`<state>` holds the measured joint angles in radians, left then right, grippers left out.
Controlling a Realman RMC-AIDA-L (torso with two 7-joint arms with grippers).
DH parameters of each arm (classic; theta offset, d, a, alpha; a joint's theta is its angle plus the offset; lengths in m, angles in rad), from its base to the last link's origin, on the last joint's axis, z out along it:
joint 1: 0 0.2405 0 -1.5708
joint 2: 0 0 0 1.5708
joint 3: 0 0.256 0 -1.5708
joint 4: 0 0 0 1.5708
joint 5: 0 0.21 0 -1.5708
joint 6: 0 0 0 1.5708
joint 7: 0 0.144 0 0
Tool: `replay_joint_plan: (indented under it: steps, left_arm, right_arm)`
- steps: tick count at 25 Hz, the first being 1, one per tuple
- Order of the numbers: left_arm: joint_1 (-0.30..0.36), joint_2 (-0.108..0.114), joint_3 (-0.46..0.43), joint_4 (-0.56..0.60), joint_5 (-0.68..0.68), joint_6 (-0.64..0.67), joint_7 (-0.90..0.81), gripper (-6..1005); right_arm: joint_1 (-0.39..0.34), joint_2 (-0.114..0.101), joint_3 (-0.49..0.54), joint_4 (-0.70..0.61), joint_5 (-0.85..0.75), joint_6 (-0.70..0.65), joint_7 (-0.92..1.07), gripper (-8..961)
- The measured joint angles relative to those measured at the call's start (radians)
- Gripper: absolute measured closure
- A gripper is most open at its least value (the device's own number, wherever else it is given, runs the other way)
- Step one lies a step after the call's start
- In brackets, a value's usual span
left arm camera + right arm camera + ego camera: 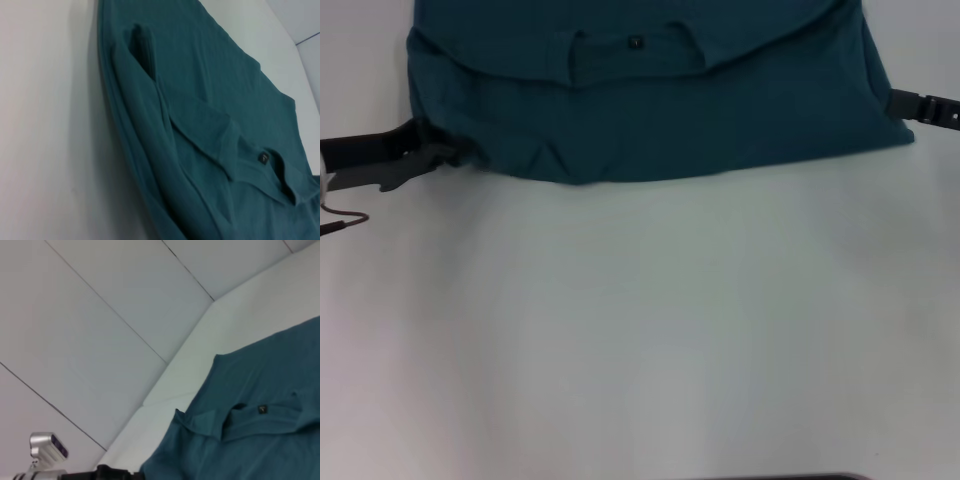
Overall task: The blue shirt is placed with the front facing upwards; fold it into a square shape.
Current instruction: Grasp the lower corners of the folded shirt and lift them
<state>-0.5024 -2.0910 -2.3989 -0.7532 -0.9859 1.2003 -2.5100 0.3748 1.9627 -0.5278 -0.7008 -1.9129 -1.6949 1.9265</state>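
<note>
The blue shirt [660, 110] lies partly folded at twelve o'clock on the white table [640, 330], soft, light and floppy, so I judge its corners the best hold. The left gripper [438, 152] touches its nine o'clock edge and the right gripper [898, 102] its three o'clock edge; whether either is clamped, I cannot tell.

L gripper [438, 152] was matte black w/ long flat finger bars and a notched lower edge; toward the wrist it met a pale, whitish rounded housing. A thin dark cable looped beneath that housing. R gripper [898, 100] was also black, a slim segmented bar w/ small pale marks along its top. In the right wrist view, a silver-grey boxy part w/ a small bluish-purple face sat above a black bar.
</note>
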Motion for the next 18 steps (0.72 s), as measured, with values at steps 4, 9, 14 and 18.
replay_joint_plan:
  steps: [4, 9, 14, 18]
  left_arm:
    - [0.006, 0.034, -0.005, 0.006, -0.003, 0.041, -0.001, 916]
    - [0.005, 0.070, -0.006, 0.009, 0.001, 0.087, -0.002, 955]
    - [-0.008, 0.090, -0.006, 0.009, 0.003, 0.117, -0.005, 954]
    - [-0.011, 0.093, -0.001, 0.009, 0.003, 0.124, -0.014, 954]
  right_arm:
    - [0.016, -0.031, 0.001, -0.008, -0.062, 0.000, 0.050, 110]
    - [0.059, -0.091, 0.001, -0.015, -0.166, 0.000, 0.143, 113]
    - [0.128, -0.127, 0.005, -0.088, -0.375, 0.047, 0.287, 115]
    - [0.204, -0.127, 0.000, -0.121, -0.548, 0.126, 0.376, 117]
